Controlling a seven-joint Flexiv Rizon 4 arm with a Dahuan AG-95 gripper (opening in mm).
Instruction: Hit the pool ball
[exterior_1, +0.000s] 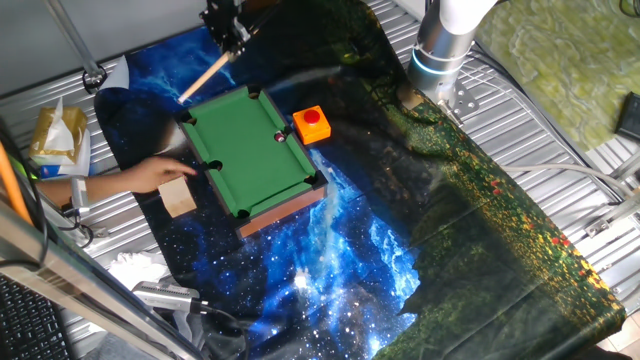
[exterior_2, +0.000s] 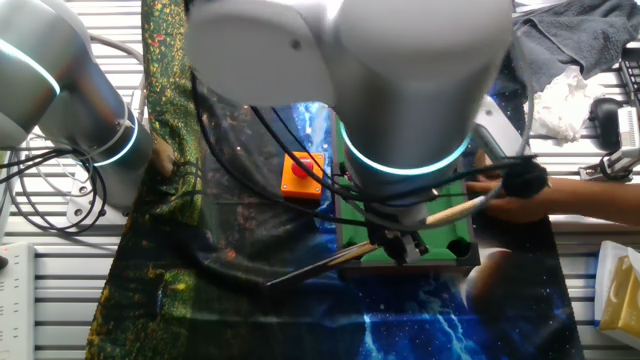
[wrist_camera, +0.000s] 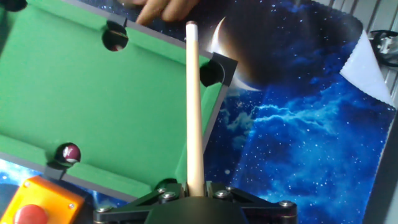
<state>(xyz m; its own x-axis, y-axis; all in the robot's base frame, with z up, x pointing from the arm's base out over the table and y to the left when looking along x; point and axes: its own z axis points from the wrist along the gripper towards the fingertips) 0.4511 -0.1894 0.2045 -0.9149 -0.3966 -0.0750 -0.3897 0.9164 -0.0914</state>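
Though elsewhere tiny, ball (wrist_camera: 68, 152) clear

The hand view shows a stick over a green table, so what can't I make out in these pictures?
- Jaws on the cue stick: cut off by the bottom edge in the hand view.
- Mini pool table: mostly hidden behind the robot arm in the other fixed view.
- Ball: too small for detail in one fixed view.

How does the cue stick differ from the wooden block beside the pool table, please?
The cue stick is long and thin, the wooden block short and squat. The cue is clamped in the gripper above the pool table; the block lies on the cloth beside it. Both are pale wood.
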